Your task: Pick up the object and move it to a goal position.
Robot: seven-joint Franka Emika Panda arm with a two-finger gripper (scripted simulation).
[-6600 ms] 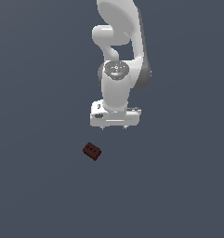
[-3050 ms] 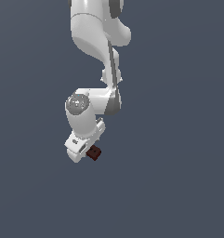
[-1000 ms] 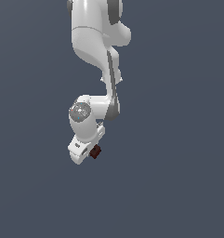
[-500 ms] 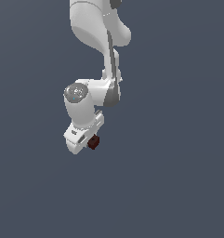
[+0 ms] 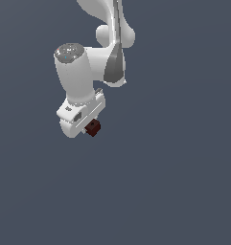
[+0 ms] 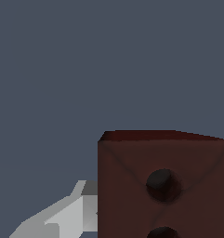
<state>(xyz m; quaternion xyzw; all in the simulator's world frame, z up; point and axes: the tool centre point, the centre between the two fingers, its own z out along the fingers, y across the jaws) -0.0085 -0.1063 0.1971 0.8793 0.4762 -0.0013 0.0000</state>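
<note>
Gripper [image 5: 89, 130], left of centre in the exterior view, pinches the block [image 5: 92, 128]; two dark holes show on its face.

Both renders are evenly lit and dim, with a flat slate backdrop and no cast shadows. The arm [image 5: 81, 79] shows soft shading, no glare. In the wrist view the block [image 6: 164, 186] between the jaws looks coarse and jagged-edged.
</note>
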